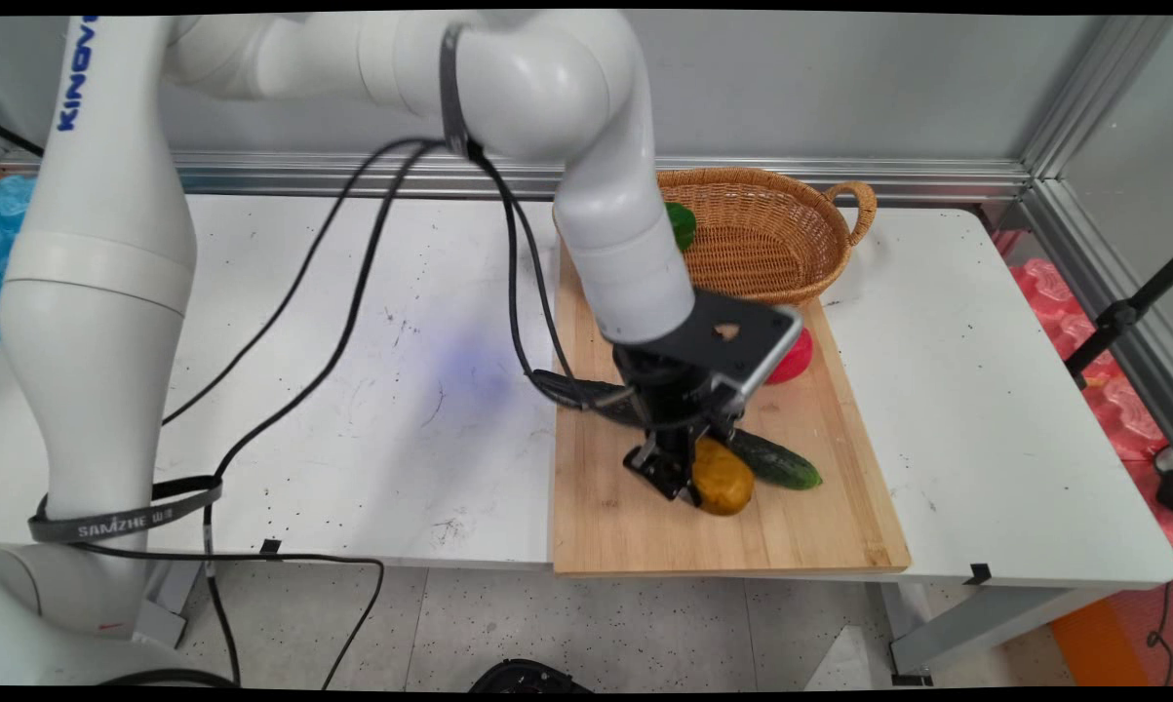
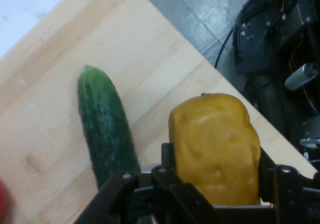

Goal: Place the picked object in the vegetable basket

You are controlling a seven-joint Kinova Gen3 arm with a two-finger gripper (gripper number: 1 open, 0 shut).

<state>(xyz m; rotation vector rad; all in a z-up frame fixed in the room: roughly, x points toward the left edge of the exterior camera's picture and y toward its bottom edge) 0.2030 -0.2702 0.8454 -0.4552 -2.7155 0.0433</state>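
I have the hand (image 1: 682, 480) clenched around the yellow potato (image 1: 723, 476), low over the wooden board (image 1: 625, 517) on the desk (image 1: 401, 390), with the cucumber (image 1: 776, 460) lying just at its two o'clock, long axis running ten to four.

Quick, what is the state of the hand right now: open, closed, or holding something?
Hand: closed on the yellow potato, just above the wooden board, beside the cucumber.
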